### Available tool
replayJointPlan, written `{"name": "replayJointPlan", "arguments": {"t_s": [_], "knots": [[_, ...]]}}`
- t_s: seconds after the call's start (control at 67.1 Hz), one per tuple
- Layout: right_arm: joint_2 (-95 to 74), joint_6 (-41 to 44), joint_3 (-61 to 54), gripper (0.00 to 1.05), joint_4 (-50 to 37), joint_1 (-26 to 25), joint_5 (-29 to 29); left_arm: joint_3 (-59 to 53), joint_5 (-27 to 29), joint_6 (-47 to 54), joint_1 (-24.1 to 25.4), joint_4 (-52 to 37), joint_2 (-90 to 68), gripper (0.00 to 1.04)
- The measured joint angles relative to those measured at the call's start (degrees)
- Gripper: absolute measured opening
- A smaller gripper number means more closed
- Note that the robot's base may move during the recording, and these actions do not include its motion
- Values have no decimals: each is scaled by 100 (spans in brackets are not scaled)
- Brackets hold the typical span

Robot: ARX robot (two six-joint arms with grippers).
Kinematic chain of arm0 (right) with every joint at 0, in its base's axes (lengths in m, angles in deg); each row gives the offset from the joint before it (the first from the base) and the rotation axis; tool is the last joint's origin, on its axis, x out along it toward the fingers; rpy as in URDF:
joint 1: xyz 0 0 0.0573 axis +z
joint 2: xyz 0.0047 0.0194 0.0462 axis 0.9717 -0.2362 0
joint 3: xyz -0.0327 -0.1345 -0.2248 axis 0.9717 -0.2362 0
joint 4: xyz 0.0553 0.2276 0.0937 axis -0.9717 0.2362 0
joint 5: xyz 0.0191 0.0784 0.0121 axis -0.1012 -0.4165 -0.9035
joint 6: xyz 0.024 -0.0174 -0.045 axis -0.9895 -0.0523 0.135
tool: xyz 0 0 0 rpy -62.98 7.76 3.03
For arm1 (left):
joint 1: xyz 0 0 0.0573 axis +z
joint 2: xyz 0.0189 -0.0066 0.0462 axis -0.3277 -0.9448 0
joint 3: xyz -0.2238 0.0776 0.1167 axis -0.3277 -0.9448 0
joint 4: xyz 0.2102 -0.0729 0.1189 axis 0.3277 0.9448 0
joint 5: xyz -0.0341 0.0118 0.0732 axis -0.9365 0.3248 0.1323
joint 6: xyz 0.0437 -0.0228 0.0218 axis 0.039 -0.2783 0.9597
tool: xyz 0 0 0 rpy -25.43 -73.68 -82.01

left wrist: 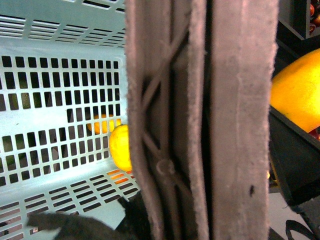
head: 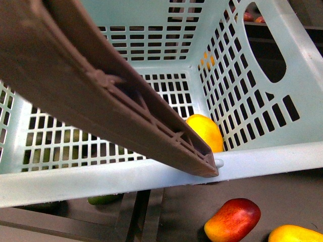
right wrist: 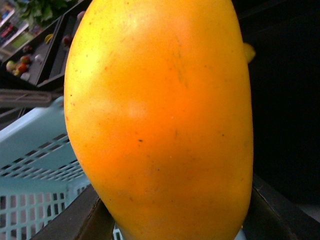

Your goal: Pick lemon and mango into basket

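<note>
R tool [right wrist: 177, 225] clamped on plump orange-yellow oblong mango [right wrist: 160, 115], long axis crosswise to jaws. Light teal slotted plastic basket [right wrist: 30, 137] just beside, lower; small bright-yellow lemon [head: 204, 132] inside. L tool: can't tell.

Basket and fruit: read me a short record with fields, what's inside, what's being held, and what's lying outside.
basket: light teal, slotted walls and base
handle: brown, ribbed, crossing the front view
inside: lemon on the base, near a corner
held: mango, clamped in the right gripper, not on the basket's base
outside: red mango, lying below the near rim
</note>
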Motion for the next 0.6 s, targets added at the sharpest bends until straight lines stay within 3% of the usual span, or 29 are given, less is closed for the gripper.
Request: {"name": "replayJointPlan", "arguments": {"t_s": [0.462,0.596], "knots": [[-636,13,284,57,-15,765,-28,0,0,0,0,0,0,14],[-726,-31,286,77,42,837,-24,0,0,0,0,0,0,14]]}}
